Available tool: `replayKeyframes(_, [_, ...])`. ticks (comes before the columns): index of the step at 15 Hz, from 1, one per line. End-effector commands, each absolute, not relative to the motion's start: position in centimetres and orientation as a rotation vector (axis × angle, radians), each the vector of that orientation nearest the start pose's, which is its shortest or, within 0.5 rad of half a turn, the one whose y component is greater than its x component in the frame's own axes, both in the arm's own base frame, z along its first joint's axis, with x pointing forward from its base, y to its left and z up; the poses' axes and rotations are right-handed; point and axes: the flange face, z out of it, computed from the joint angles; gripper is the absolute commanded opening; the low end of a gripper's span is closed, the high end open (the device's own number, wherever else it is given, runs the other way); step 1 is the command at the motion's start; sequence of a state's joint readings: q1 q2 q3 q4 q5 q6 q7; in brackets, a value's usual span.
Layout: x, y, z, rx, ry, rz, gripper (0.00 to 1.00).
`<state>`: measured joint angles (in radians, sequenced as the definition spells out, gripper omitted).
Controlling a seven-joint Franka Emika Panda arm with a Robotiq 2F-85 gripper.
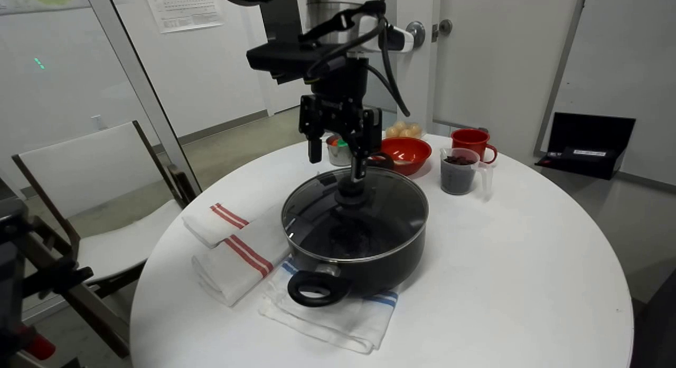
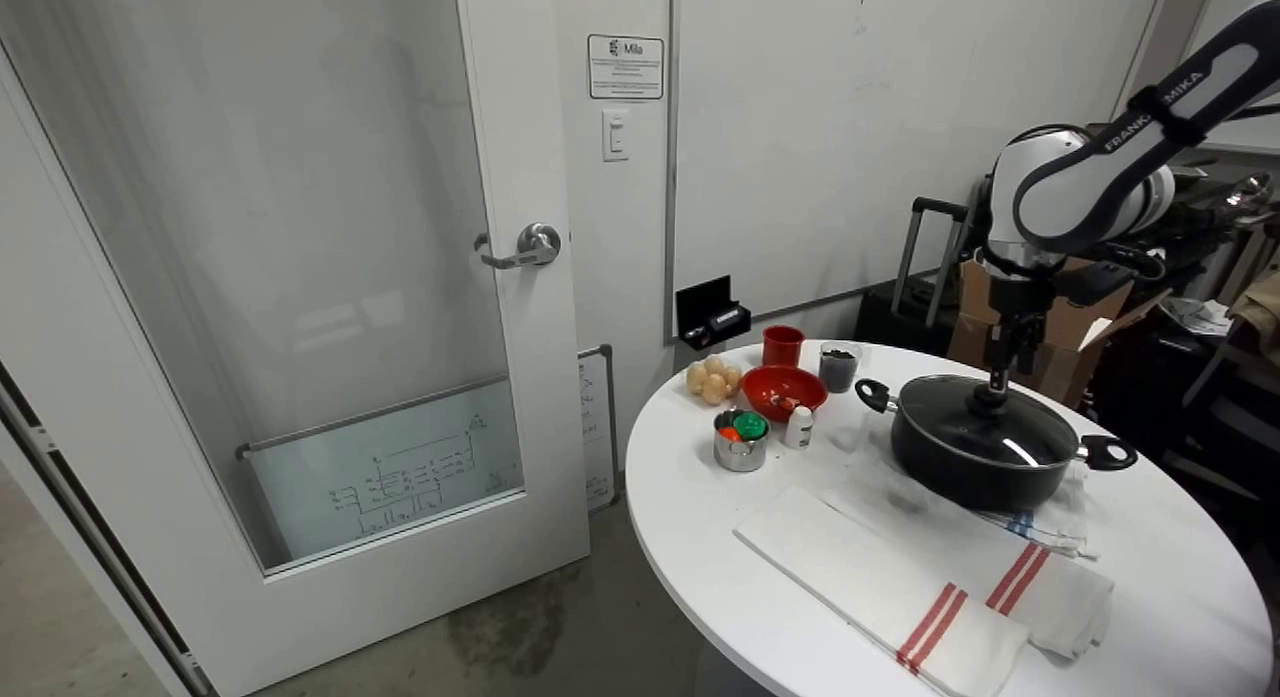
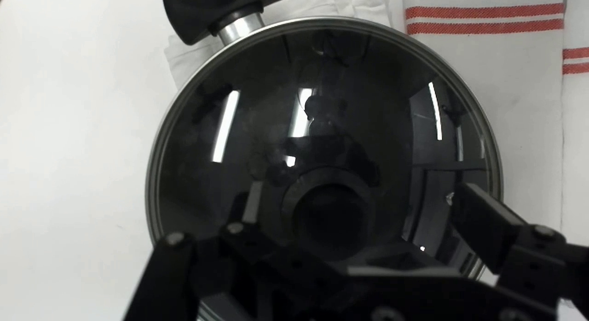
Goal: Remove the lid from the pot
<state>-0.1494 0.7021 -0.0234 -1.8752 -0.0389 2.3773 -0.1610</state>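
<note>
Two fingers [image 1: 358, 170] of the gripper [image 1: 337, 162] stand spread over one glass lid [image 1: 393, 220], its knob [image 3: 332, 219] between them in the wrist view; the lid sits on one black pot [image 1: 391, 273]. One blue-striped towel [image 1: 343, 320] lies beneath it, two red-striped towels [image 1: 232, 262] beside. Farther from the gripper stand one metal cup [image 2: 740, 457] holding green and orange things [image 2: 750, 425], one measuring cup [image 1: 457, 178] of dark pieces [image 1: 458, 160], one red bowl [image 1: 414, 166], contents unclear, one red mug [image 2: 782, 352].

Lid [image 1: 383, 223] on pot [image 1: 391, 270], pot on towel [image 1: 343, 323], towel on table [image 1: 501, 283].
</note>
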Motion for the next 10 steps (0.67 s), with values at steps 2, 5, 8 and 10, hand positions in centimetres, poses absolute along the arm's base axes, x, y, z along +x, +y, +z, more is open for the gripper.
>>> replayKeyframes(2, [61.1,-11.3,10.1,-3.076,-0.052,0.363,1.00])
replayKeyframes(5, [61.3,-11.6,9.3,-3.067,-0.057,0.383,1.00])
replayKeyframes(8, [61.7,-11.9,8.7,-3.062,-0.065,0.384,1.00])
replayKeyframes(10, [62.0,-11.9,8.5,-3.063,-0.064,0.370,1.00])
